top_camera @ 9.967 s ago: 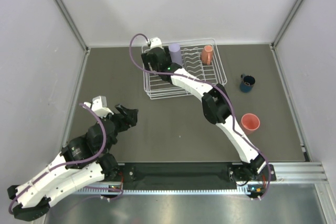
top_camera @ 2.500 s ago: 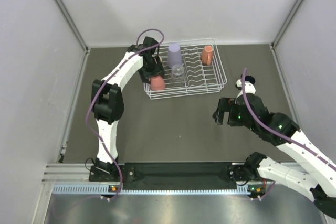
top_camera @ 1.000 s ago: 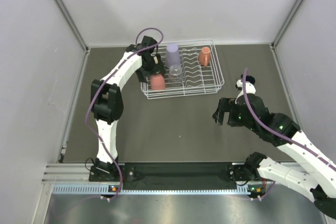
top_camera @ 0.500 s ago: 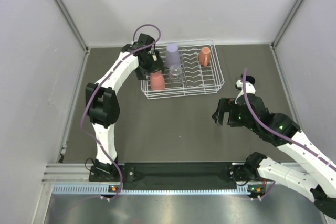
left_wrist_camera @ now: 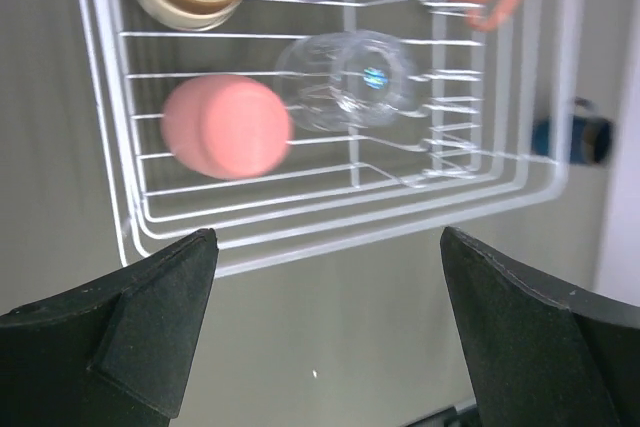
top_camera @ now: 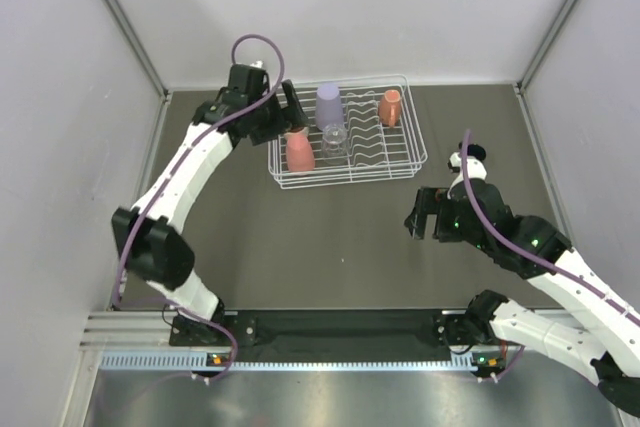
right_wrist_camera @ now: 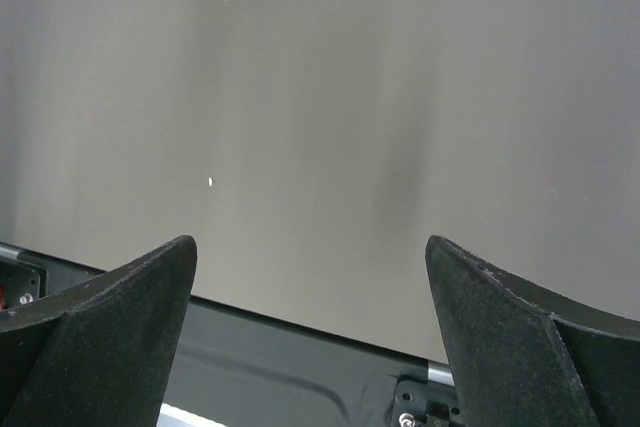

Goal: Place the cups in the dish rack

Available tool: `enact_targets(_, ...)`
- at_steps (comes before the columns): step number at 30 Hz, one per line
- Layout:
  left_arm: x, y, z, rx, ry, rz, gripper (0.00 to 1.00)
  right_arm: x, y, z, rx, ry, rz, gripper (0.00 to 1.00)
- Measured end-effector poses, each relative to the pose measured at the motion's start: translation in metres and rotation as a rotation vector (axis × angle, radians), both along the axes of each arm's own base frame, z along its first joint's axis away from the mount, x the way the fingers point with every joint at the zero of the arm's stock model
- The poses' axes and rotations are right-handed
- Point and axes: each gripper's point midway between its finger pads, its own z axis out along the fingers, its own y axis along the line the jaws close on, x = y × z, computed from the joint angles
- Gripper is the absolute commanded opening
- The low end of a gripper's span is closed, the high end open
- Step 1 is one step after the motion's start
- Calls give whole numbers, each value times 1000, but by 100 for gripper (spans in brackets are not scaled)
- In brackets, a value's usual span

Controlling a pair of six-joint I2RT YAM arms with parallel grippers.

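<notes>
1. Nearest the bases, the right gripper [top_camera: 420, 211] hangs low over bare table [top_camera: 330, 247], jaws spread wide and holding nothing. Its wrist view shows only the grey surface between the fingers.
2. Just beyond it the dark blue handled mug [left_wrist_camera: 567, 137] stands on the table to the right of the rack and apart from it. It is the one cup outside the wires, and the right arm partly hides it from above.
3. The white wire dish rack [top_camera: 350, 179] sits across the middle of the far half of the table.
4. In its near left corner the plain pink tumbler [top_camera: 299, 152] stands mouth down. Just to its right, among the prongs, is the clear glass cup [top_camera: 335, 137]. Whether the two touch cannot be told.
5. Farther back the lavender plastic tumbler [top_camera: 330, 104] stands inverted behind the glass cup. The salmon-pink handled mug [top_camera: 389, 107] is in the far right part of the rack.
6. At the far left corner the left gripper [top_camera: 291, 113] hovers above the rack, jaws wide and empty — the pink tumbler lies below, clear of both fingers.
</notes>
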Motion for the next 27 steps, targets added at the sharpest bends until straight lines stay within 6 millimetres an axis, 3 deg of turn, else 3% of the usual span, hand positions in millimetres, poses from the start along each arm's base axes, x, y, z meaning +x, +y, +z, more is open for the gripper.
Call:
enact_targets(5,-39,-2,51,-93,-146,-93,98,0,-4,-2,-10,3,-21,96)
enact_targets(9,-79,-5,61,-155,-198,-188,98,4,-11,-6,-50,14,-66,96)
enact_targets(12,-109,-4,49,-175,-185,-253,96,13,-20,-4,-99,11,-121,95)
enact_targets(16,-134,-3,26,-183,-141,-304,95,36,-38,1,-168,3,-227,94)
enact_targets(24,-186,-9,-26,-279,-15,-394,92,93,-131,-19,-216,127,-560,88)
enact_targets(27,-203,-12,-34,-326,20,-425,92,111,-151,-29,-199,168,-624,86)
